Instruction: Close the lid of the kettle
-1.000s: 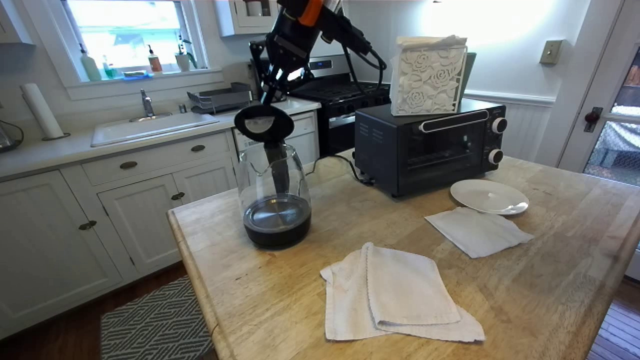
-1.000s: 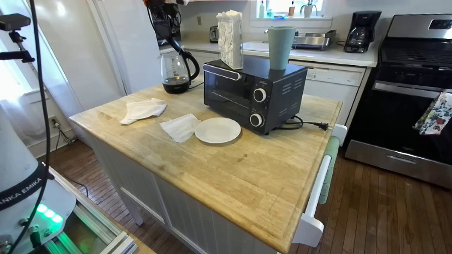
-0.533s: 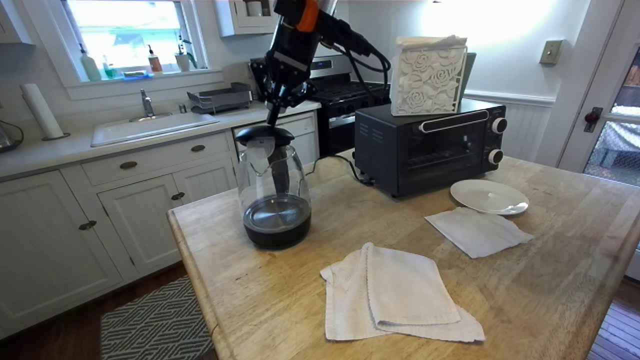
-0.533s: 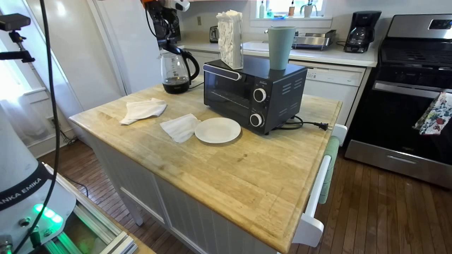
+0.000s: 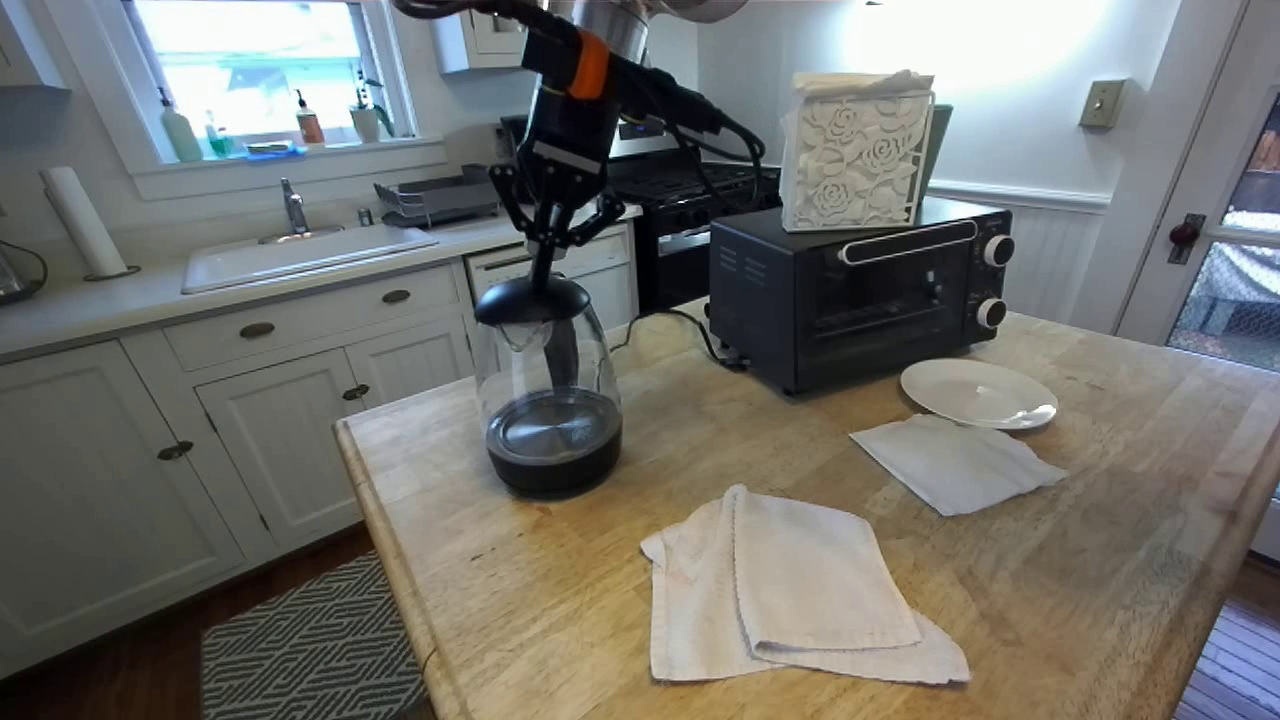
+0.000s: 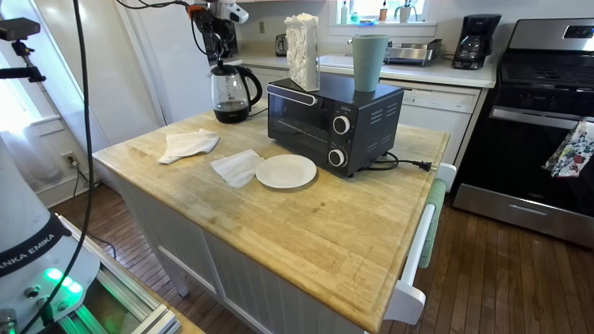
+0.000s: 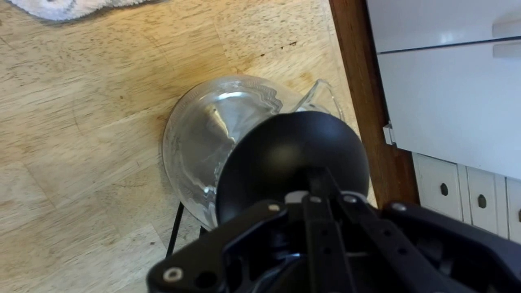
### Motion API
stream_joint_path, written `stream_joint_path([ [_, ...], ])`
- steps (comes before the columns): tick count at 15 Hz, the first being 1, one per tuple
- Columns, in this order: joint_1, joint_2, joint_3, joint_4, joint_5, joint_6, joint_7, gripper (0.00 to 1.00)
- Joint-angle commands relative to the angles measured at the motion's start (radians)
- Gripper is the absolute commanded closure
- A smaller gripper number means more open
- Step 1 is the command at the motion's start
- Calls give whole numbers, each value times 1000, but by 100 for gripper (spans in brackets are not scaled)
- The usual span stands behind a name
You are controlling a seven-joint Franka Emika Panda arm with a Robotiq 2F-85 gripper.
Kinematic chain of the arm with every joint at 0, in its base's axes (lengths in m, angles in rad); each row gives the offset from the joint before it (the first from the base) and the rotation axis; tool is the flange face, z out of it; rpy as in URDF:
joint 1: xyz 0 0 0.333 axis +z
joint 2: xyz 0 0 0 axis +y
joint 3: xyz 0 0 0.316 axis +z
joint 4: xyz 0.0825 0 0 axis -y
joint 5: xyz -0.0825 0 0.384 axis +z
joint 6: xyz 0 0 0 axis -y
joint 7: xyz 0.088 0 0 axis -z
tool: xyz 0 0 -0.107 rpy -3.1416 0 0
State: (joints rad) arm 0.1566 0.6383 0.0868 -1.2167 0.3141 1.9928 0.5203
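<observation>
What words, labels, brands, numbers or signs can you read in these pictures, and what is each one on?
"ANKA EMIKA": in an exterior view, on the black band around the robot's base, cut off by the picture's left edge.
Toaster oven: brand mark and dial labels, too small to read.
Kettle: faint marks on the glass, too small and blurred to read.
Dishwasher panel: markings too small to read.
Stove display: too small to read.

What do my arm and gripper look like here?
The gripper is black, with jointed linkages and silvery screws. Above it is an orange band. The white base has green lights and a black stripe showing "ANKA EMIKA"; a black cable hangs in front.
</observation>
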Motion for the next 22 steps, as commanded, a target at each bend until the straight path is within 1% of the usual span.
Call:
stream_joint_path([
  [1,26,75,-23,97,-38,-42,56,100],
  [6,30,89,-24,134,-47,-64,77,100],
  [9,38,50,-35,114,-60,-41,89,100],
  [13,31,9,-37,98,-64,-79,103,100],
  [14,25,-11,-35,81,-71,-87,77,100],
  [16,18,-64,-34,17,-110,-68,-39,100],
  [17,10,-110,-36,-40,-134,-61,-105,74],
  [18,-3,-155,-41,-101,-154,-48,-158,73],
  [20,-29,-224,-54,-193,-185,-31,-287,61],
  [21,-41,-259,-58,-235,-195,-24,-352,53],
  [22,-62,-297,-49,-273,-201,-25,-417,47],
])
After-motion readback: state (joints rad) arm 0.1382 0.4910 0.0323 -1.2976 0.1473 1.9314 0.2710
